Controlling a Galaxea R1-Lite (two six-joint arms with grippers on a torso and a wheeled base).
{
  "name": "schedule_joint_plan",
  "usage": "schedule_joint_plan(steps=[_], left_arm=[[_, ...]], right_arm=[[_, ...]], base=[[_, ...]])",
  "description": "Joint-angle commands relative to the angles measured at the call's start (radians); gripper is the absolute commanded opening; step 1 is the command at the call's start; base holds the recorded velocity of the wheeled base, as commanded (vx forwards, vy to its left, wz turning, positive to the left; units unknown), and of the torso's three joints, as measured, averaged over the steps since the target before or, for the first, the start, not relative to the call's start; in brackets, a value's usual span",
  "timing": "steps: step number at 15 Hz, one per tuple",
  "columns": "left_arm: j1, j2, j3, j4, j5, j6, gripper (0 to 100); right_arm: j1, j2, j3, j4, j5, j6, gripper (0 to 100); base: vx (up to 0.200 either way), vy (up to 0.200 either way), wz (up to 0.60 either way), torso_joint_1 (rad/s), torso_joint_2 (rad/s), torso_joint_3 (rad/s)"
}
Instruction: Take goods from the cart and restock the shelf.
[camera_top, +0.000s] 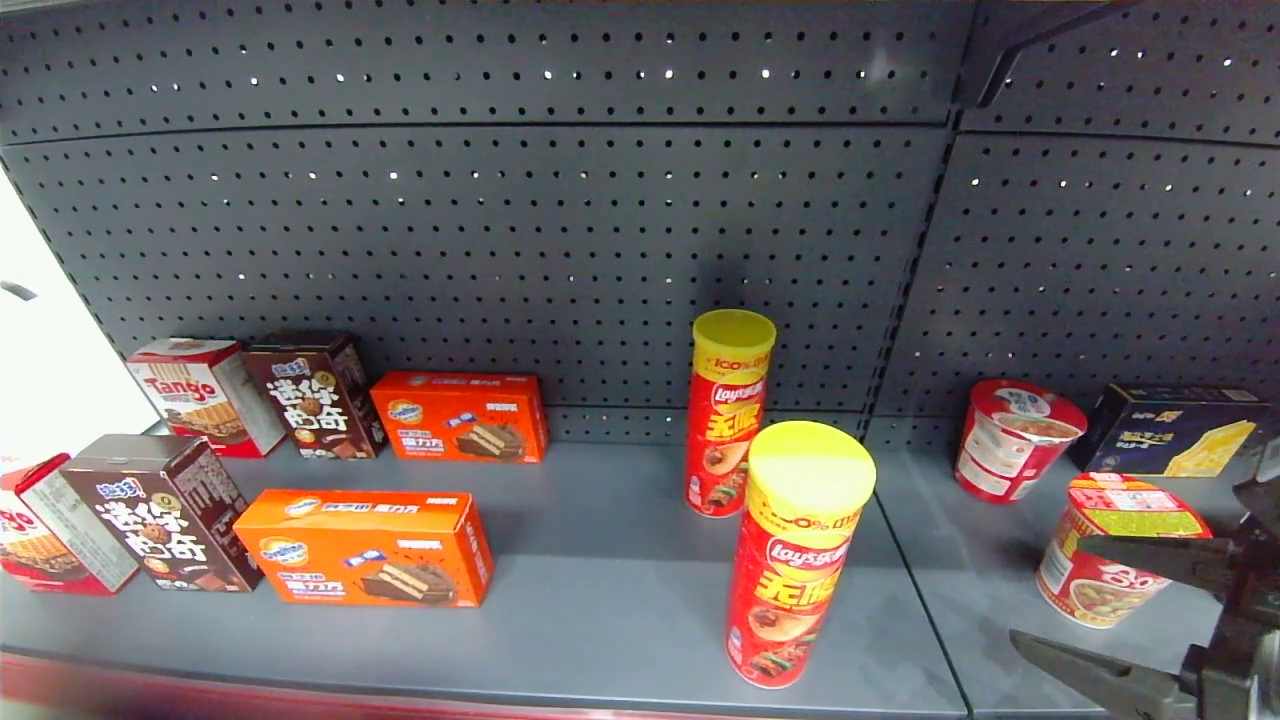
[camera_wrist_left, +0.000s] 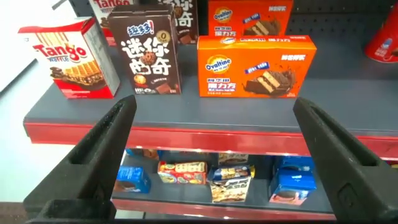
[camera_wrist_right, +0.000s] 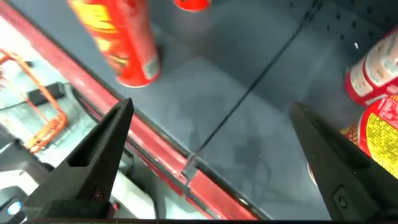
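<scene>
boxes (camera_top: 365, 548) left, chip cans (camera_top: 800, 570) centre, cups (camera_top: 1012, 440) right

You are looking at a shelf (camera_top: 600, 590) that is carrying eleven packs in all. On it you are seeing two red wafer boxes (camera_top: 205, 395) (camera_top: 40, 535), two brown cookie boxes (camera_top: 315, 395) (camera_top: 165, 510) and two orange cake boxes (camera_top: 460, 415) (camera_top: 365, 545). You are also counting two red chip cans (camera_top: 728, 415) (camera_top: 800, 570) with yellow lids, two cup noodle tubs (camera_top: 1015, 440) (camera_top: 1105, 550) and one dark blue box (camera_top: 1170, 430).
</scene>
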Motion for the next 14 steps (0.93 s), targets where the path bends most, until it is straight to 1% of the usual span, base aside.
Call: schedule_joint_plan(steps=[1,5,8,9,12,14], left_arm=[[0.000,-0.044,0.020,0.000,0.001,0.000,100],[0.000,-0.078,0.051,0.005,-0.001,0.002,100],[0.000,-0.088,0.052,0.006,-0.001,0.002,100],[0.000,-0.101,0.061,0.006,-0.001,0.002,100],[0.000,-0.116,0.066,0.008,-0.001,0.003,100],[0.000,-0.114,0.067,0.008,-0.001,0.006,100]], right_arm=[[0.017,0.085,0.010,-0.025,-0.038,0.011,100],[0.024,0.146,0.042,-0.022,-0.088,0.029,100],[0.030,0.174,0.065,-0.030,-0.065,0.028,100],[0.035,0.197,0.054,-0.036,-0.045,0.025,100],[0.046,0.267,0.001,-0.064,-0.051,0.025,100],[0.072,0.333,-0.065,-0.062,-0.084,0.026,100]], base=[[0.000,0.000,0.00,0.000,0.00,0.000],[0.000,0.000,0.00,0.000,0.00,0.000],[0.000,0.000,0.00,0.000,0.00,0.000],[0.000,0.000,0.00,0.000,0.00,0.000],[0.000,0.000,0.00,0.000,0.00,0.000],[0.000,0.000,0.00,0.000,0.00,0.000]])
